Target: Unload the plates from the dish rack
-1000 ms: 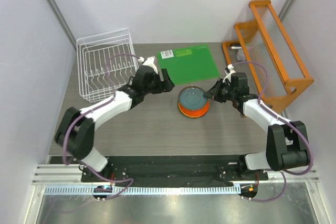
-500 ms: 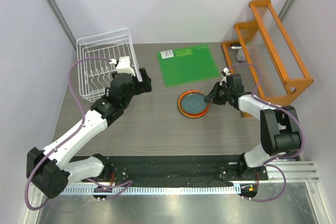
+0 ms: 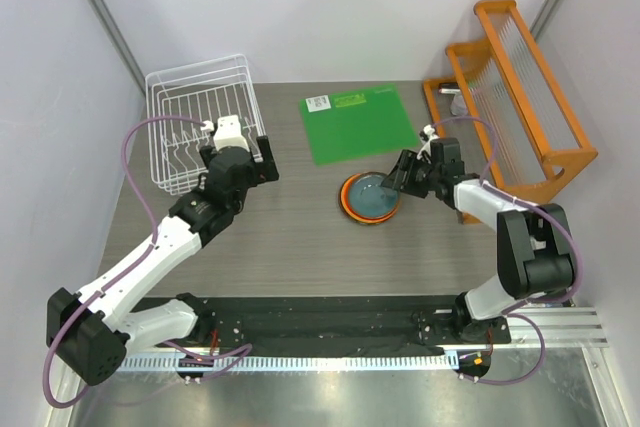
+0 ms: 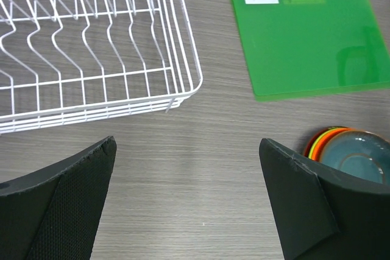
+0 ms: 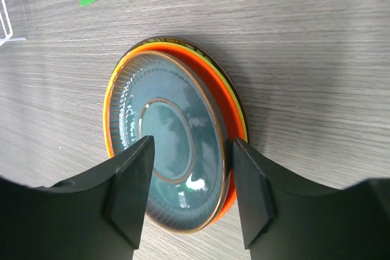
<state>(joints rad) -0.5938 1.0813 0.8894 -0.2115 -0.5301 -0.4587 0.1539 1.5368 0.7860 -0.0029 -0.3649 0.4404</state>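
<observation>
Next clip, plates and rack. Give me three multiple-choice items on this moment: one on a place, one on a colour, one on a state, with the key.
1. Where is the stack of plates?
A on the table, by the green mat's near edge
B on top of the green mat
C held up in the air

2. What colour is the top plate?
A red with flowers
B lime green
C dark grey-blue

3. How is the left claw?
A open, holding nothing
B shut, holding nothing
C shut on a plate

Key:
1 A, wood grain shows around the stack.
2 C, the right wrist view looks straight down on it.
3 A, its fingers stand wide apart over bare table.
</observation>
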